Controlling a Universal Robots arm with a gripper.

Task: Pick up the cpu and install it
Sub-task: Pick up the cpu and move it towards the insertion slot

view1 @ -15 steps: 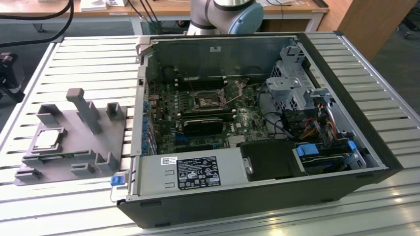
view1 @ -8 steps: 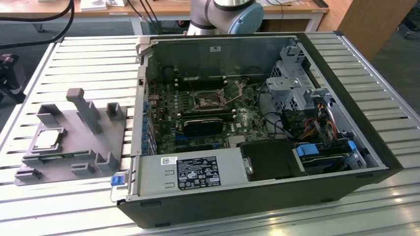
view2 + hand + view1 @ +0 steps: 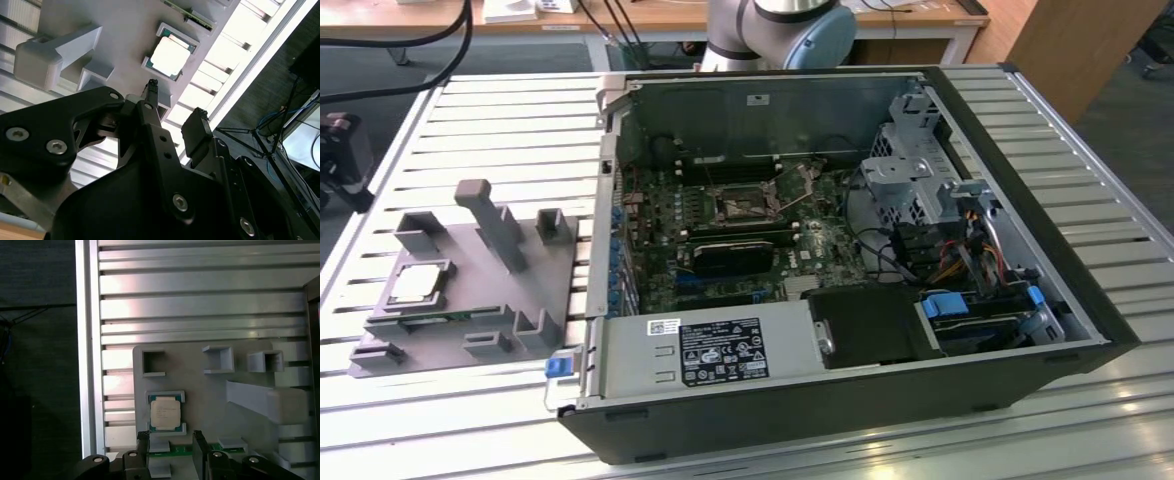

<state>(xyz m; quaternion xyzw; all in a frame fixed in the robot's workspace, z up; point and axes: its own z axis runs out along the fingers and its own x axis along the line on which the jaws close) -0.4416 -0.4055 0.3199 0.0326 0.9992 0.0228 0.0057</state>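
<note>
The cpu (image 3: 416, 283) lies flat, silvery top plate up, in a shallow square recess of a grey plastic fixture (image 3: 520, 290) on the slatted aluminium bench (image 3: 480, 130). In the exterior view the fixture stands at about 9 o'clock from the open computer case (image 3: 854, 400), just beside it, and the cpu sits by the middle of the fixture's 9 o'clock edge. Grey posts (image 3: 491, 222) rise from the fixture at about 1 o'clock from the chip.

Inside the case the green motherboard (image 3: 720, 240) lies flat, with its black socket frame (image 3: 744, 203) near the board's middle. A labelled power supply (image 3: 707, 350) lies along the case's 6 o'clock side. The arm's base (image 3: 781, 30) stands at 12 o'clock from the case.

In both wrist views the black jaws stand apart, wide enough to span the chip, and hold nothing. They hang above the fixture. The cpu (image 3: 165, 414) (image 3: 170, 56) lies just past their tips, in line with the gap between them and not touched by either. A thin green circuit-board strip (image 3: 182, 450) rests in the fixture just beside the chip's recess, under the jaw tips.
</note>
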